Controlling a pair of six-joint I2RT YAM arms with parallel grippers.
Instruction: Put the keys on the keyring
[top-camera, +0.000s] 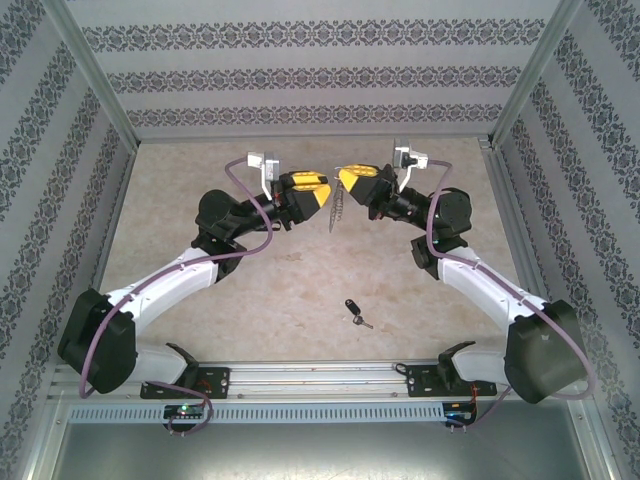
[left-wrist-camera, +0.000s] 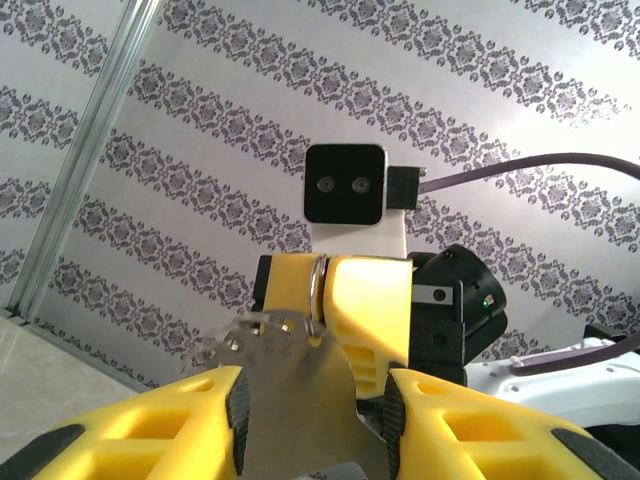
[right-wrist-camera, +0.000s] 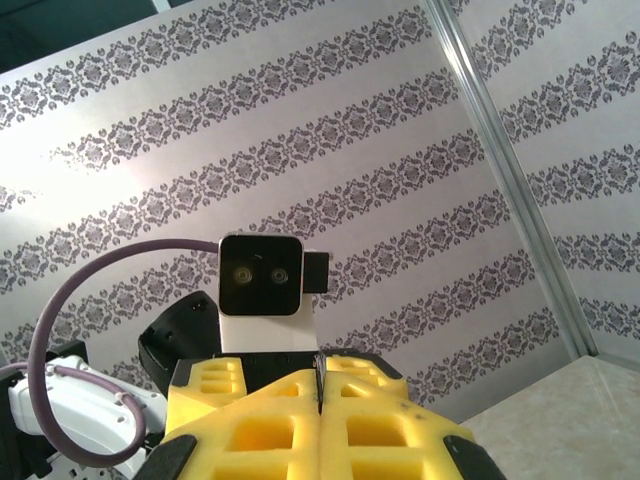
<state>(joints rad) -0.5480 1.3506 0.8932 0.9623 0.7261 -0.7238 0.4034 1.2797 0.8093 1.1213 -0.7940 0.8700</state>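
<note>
Open fingers of the left gripper (left-wrist-camera: 314, 412) surround the flat grey metal oblong keyring (left-wrist-camera: 290, 385) in mid-air; the right gripper (right-wrist-camera: 318, 388), pinched tight, grips one of its small rings (left-wrist-camera: 319, 288). Nothing is threaded yet: the small black-headed, silver-bladed key (top-camera: 356, 313) lies on the beige table (top-camera: 250, 300) below, untouched. Whether that ring is pried open is unclear.

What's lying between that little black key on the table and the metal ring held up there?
Nothing visible. The key lies alone on the table; the keyring is held up, gripped by the right gripper alone.
</note>
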